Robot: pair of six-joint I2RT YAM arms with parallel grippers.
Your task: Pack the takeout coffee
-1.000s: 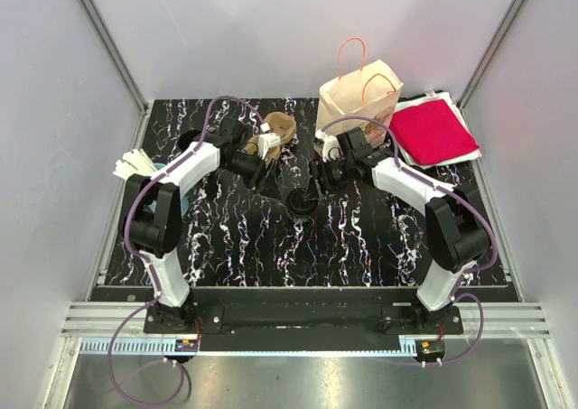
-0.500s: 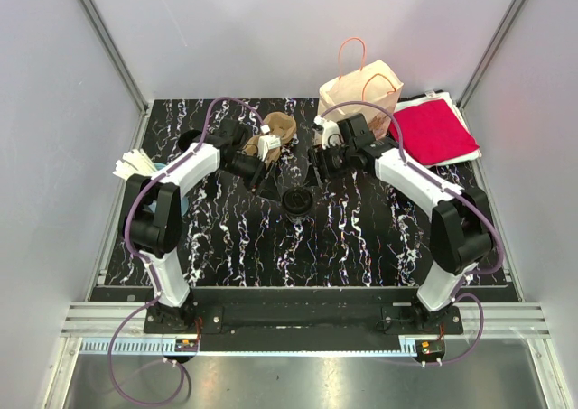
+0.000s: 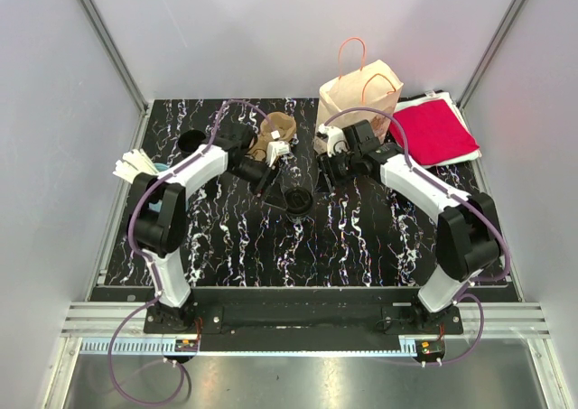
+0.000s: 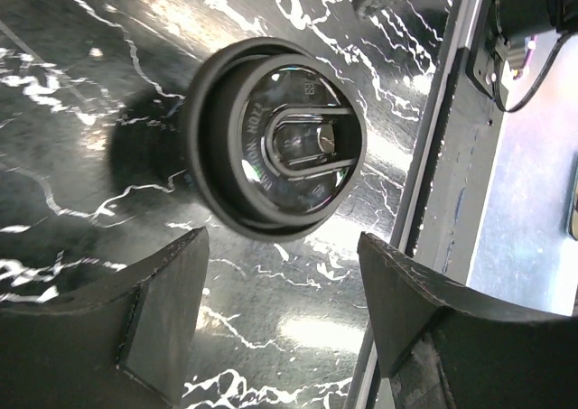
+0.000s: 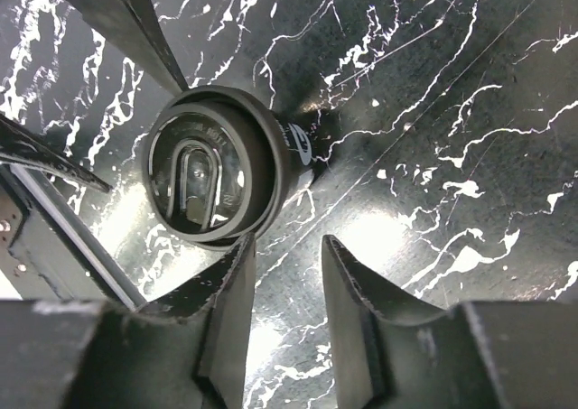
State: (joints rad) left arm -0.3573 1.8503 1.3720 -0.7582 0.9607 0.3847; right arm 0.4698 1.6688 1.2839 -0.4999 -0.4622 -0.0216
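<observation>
**Coffee cup** (image 3: 298, 201): black, with a black lid. It stands upright on the marbled black table (image 3: 361, 246), near mid-table. It is between the two grippers and clear of both. The lid is on, and what is inside the cup cannot be seen.

**Left gripper** (image 3: 265, 176): sits just left of the cup and on its far side. In the left wrist view its fingers (image 4: 135, 310) are spread wide and hold nothing. The cup (image 4: 275, 152) stands beyond the fingertips, not between them.

**Right gripper** (image 3: 325, 176): sits just right of the cup and on its far side. In the right wrist view its fingers (image 5: 361, 310) are parted by a narrower gap, with nothing in it. The cup (image 5: 217, 179) lies just past the tips, off toward one finger.

**Paper bag** (image 3: 359, 97): tan with orange loop handles. It stands upright at the far edge, behind the right gripper. Its contents are not visible.

**Red cloth** (image 3: 432, 131): lies flat on white sheets in the far right corner, beside the bag.

**Crumpled brown paper item** (image 3: 280, 125): lies at the far edge, near the left gripper's wrist.

**White straws** (image 3: 134, 165): lie at the left edge of the table.
</observation>
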